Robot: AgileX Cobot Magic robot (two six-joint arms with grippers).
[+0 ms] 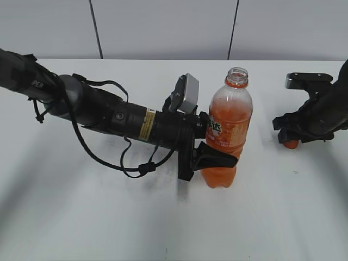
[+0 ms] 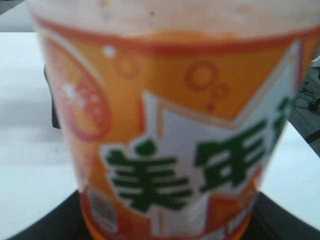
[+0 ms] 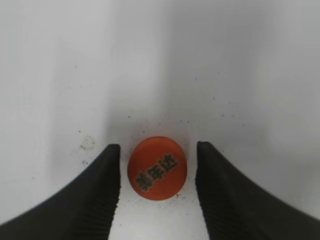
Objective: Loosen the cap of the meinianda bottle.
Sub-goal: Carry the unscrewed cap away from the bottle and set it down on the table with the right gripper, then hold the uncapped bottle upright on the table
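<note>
The meinianda bottle [image 1: 227,130] stands upright on the white table, its mouth bare with no cap on it. My left gripper [image 1: 209,155] is shut on the bottle's lower body; in the left wrist view its orange label [image 2: 175,150] fills the frame. The orange cap [image 3: 157,167] lies flat on the table, top up, with dark lettering. My right gripper [image 3: 158,172] is open, a finger on each side of the cap with a gap at both sides. In the exterior view the cap [image 1: 291,144] peeks out under the right gripper [image 1: 296,136] at the far right.
The white table [image 1: 163,217] runs to a grey panelled wall [image 1: 163,27] at the back. My left arm's black cable [image 1: 130,163] loops on the table left of the bottle. Small dark specks lie on the table round the cap.
</note>
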